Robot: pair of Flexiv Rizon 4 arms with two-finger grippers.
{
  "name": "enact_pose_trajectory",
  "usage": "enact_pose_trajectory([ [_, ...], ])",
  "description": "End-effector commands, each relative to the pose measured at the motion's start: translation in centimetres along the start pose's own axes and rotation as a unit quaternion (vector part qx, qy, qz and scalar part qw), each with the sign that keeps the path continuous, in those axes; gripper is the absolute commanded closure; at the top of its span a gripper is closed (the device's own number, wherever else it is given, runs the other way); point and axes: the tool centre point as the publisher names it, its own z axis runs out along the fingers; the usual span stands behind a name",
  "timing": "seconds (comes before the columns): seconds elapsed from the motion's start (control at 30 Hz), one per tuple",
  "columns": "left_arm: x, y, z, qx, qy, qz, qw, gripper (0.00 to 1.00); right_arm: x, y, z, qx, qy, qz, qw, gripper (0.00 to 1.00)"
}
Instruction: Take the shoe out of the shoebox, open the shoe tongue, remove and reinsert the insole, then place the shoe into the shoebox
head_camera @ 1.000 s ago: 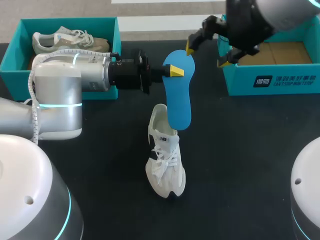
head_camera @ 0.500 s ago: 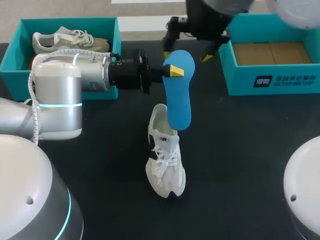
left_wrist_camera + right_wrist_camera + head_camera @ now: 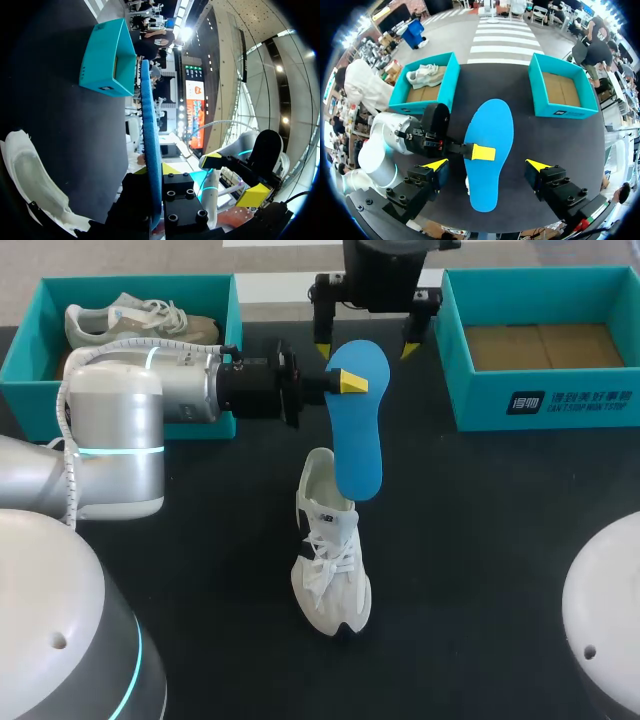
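My right hand (image 3: 366,344) has swung across, wide open astride the blue insole (image 3: 358,445) that my left hand (image 3: 346,381) clamps above the shoe (image 3: 330,560) on the worktop (image 3: 480,540), so reinsertion looks next.

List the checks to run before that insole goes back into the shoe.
1. Grip: left jaws shut on the insole: ok.
2. Clearance: right jaws open, one tip on each side of the insole's upper end, not touching it: ok.
3. The shoe rests on its sole on the table, opening under the insole's lower end: ok.
4. Opening wide enough for the insole: cannot tell.
5. Insole's lower end already inside the shoe: cannot tell.
6. The shoebox on the right is empty for the shoe: ok.
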Motion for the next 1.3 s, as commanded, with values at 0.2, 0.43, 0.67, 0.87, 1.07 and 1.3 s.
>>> enact_pose_trajectory([
  [0.2,-0.05,0.00,-0.08,-0.001,0.000,0.000,1.000,1.00,0.05,-0.52,-0.27,-0.001,0.001,0.004,1.000,0.00],
  [0.43,-0.05,0.00,-0.08,-0.001,0.000,0.000,1.000,1.00,0.05,-0.52,-0.27,-0.001,0.001,0.004,1.000,0.00],
  [0.67,-0.05,0.00,-0.08,-0.001,0.000,0.000,1.000,1.00,0.05,-0.52,-0.27,-0.001,0.001,0.004,1.000,0.00],
  [0.87,-0.05,0.00,-0.08,-0.001,0.000,0.000,1.000,1.00,0.05,-0.52,-0.27,-0.001,0.001,0.004,1.000,0.00],
  [1.07,-0.05,0.00,-0.08,-0.001,0.000,0.000,1.000,1.00,0.05,-0.52,-0.27,-0.001,0.001,0.004,1.000,0.00],
  [1.3,-0.05,0.00,-0.08,-0.001,0.000,0.000,1.000,1.00,-0.09,-0.57,-0.31,0.005,0.018,0.005,1.000,0.00],
])
